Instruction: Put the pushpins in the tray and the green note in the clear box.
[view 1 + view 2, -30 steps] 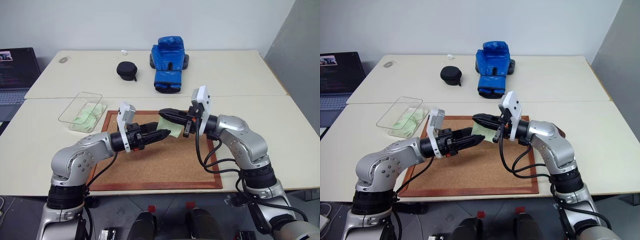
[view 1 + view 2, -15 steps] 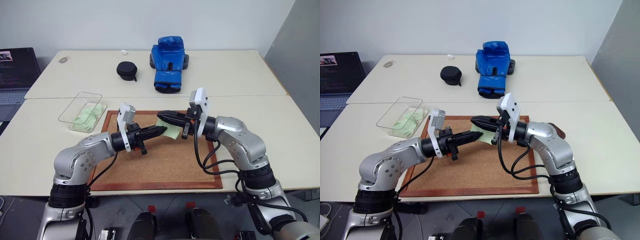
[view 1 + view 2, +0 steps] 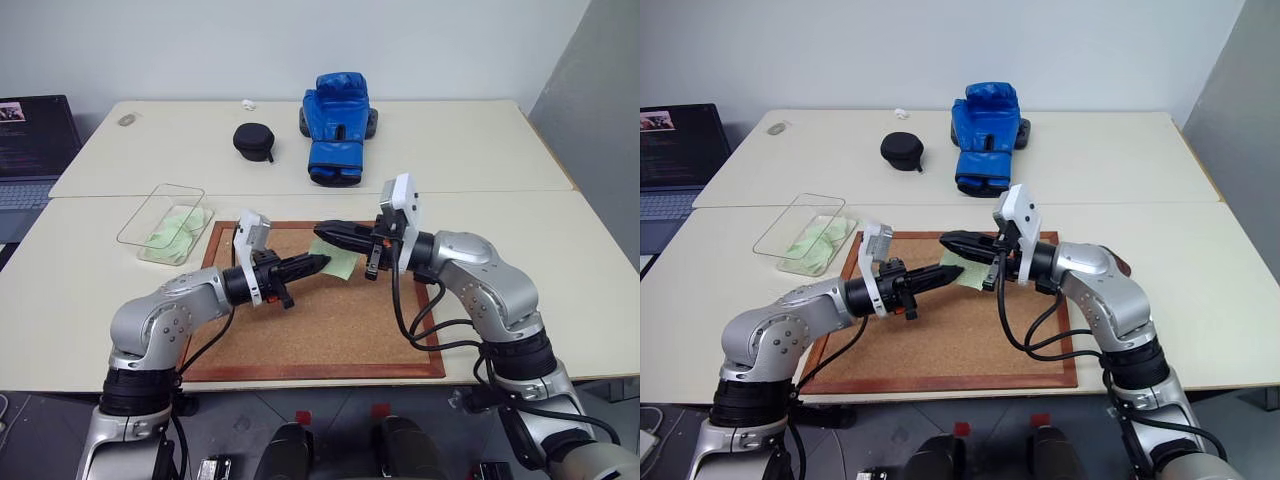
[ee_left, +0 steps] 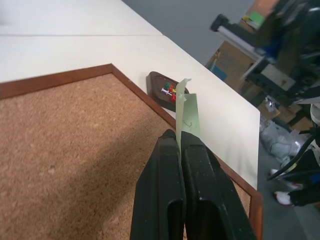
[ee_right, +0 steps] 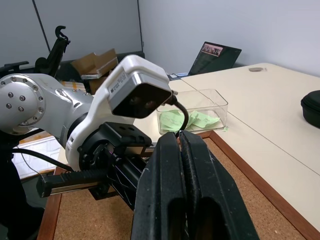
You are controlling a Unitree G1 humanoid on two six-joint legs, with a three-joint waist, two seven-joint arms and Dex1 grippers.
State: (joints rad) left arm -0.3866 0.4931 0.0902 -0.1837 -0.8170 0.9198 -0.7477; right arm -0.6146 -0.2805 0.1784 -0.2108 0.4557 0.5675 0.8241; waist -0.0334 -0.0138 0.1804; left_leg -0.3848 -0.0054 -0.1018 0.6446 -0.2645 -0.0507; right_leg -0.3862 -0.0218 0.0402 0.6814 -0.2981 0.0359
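Note:
The pale green note [image 3: 343, 263] hangs in the air over the cork board [image 3: 320, 320], between the two grippers. My left gripper [image 3: 322, 262] is shut on its lower edge, and the slip stands up between the black fingers [image 4: 165, 165] in the left wrist view. My right gripper [image 3: 320, 230] is shut on the note's top edge from the other side. The dark brown tray [image 4: 159, 87] sits just off the board's far right corner with the red and green pushpins [image 4: 168, 91] in it. The clear box [image 3: 165, 222] stands left of the board with green slips inside.
A blue boxing glove [image 3: 337, 115] and a black round case [image 3: 253, 140] lie on the far table. A laptop [image 3: 25, 140] sits at the far left. The wooden-framed cork board covers the table in front of me.
My left gripper has gone from open to shut, closing on the green note that the right gripper holds. The right arm has kept still.

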